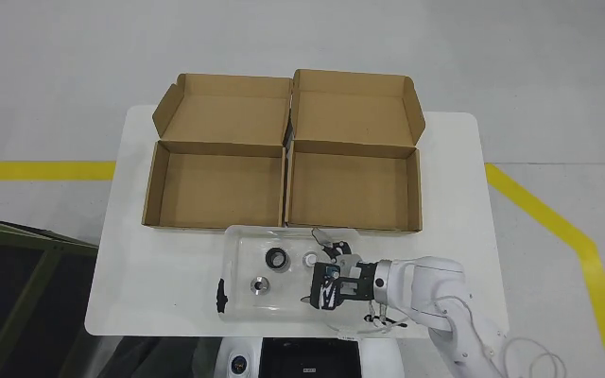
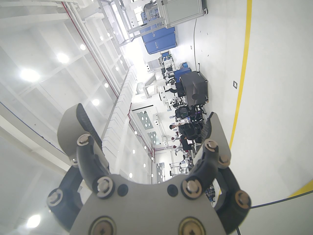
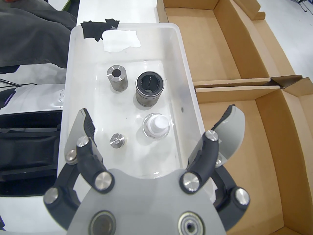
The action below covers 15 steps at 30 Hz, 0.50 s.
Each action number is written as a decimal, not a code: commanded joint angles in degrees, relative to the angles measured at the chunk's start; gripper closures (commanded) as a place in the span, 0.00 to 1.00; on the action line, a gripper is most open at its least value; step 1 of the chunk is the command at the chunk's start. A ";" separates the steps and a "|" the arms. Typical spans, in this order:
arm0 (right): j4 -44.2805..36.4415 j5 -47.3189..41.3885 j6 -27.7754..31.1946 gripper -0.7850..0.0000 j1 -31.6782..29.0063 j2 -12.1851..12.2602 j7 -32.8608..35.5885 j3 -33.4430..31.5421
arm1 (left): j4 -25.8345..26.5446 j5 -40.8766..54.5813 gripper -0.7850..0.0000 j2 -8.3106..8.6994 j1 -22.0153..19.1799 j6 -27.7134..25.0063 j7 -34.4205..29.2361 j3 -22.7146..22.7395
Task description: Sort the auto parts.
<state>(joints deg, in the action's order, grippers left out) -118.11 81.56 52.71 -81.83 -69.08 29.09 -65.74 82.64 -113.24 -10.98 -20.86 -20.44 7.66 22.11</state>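
Right wrist view: the right gripper hangs spread and empty over the clear bin, with the white-capped part just ahead between its fingers. Picking looks due; next it must descend, clench, and carry the part to a cardboard box.

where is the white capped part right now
In the right wrist view the white capped part stands in the clear bin, beside the black-rimmed bearing and the small metal stud, on the side nearest the cardboard boxes.
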 commanded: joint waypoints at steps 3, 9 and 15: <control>1.83 -0.32 -0.22 0.00 1.25 0.07 0.85 1.30 | 0.00 0.00 0.00 0.00 0.00 0.00 0.00 0.00; 2.58 -1.19 -0.47 0.00 2.14 0.31 2.31 2.44 | 0.00 0.00 0.00 0.00 0.00 0.00 0.00 0.00; 3.58 -2.26 -0.92 0.00 2.46 0.59 3.34 3.33 | 0.00 0.00 0.00 0.00 0.00 0.00 0.00 0.00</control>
<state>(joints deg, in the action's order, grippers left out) -114.70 79.48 51.80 -79.44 -68.52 32.26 -62.59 82.64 -113.24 -10.98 -20.86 -20.44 7.66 22.11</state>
